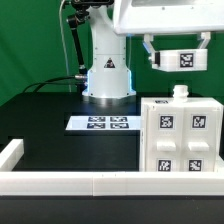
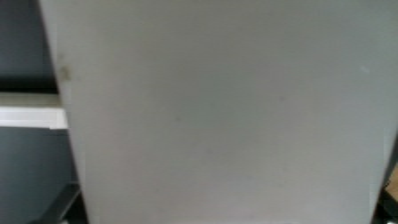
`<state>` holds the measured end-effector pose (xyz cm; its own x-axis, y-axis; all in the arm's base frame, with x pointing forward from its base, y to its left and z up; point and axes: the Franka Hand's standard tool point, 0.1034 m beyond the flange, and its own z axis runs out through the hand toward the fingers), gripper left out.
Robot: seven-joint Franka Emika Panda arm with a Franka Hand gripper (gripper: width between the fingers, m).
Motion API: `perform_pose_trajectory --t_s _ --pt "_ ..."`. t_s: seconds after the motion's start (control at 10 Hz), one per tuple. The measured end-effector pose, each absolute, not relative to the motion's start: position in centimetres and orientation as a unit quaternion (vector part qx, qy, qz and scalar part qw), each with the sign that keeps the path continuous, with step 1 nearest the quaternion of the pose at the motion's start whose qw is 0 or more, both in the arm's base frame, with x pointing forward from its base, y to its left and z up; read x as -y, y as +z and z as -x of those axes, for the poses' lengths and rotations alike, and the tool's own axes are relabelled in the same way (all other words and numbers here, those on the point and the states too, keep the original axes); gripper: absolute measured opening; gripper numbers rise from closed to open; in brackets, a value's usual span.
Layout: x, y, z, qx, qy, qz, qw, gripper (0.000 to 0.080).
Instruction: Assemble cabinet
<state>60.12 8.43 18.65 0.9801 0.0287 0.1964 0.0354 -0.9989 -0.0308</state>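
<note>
The gripper (image 1: 178,48) hangs high at the exterior view's right, its jaws closed on a white tagged block (image 1: 183,60). The block is off the table with a finger (image 1: 148,45) at each end. It hangs directly above the cabinet (image 1: 180,140) and apart from it, with green backdrop showing between the two.

The cabinet, the large white box, stands upright on the black table (image 1: 50,120) at the exterior view's right. Its near face carries four square tags, and a small white knob (image 1: 180,92) stands up from its top. It is just behind the low white border rail (image 1: 60,182).

Only the exterior view gives this layout. It also shows the marker board (image 1: 105,123) lying flat in front of the robot base (image 1: 107,75), reaching up to the cabinet's side.

The wrist view adds very little. A plain, blurred white surface (image 2: 231,110) fills nearly all of it (too close for any tag or edge detail to show). Whether that surface is the held block or the cabinet cannot be told. Beside it are a strip of dark table (image 2: 22,60) and a short piece of white rail (image 2: 27,113). The fingertips cannot be made out in that view.
</note>
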Motion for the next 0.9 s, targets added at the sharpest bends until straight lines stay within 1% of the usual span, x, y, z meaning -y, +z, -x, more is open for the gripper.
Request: perform_pose_trajectory --t_s 0.2,0.4,0.7,0.9 --pt "-8.8 17.7 -60.8 0.022 -0.095 0.995 0.018 0.0543" --pt "-8.5 17.2 -60.9 0.039 -0.093 0.995 0.016 0.0543" --pt "-8.6 17.1 -60.8 0.042 -0.092 0.995 0.015 0.0543" --pt "-8.5 16.6 -60.7 0.050 -0.089 0.995 0.014 0.0543"
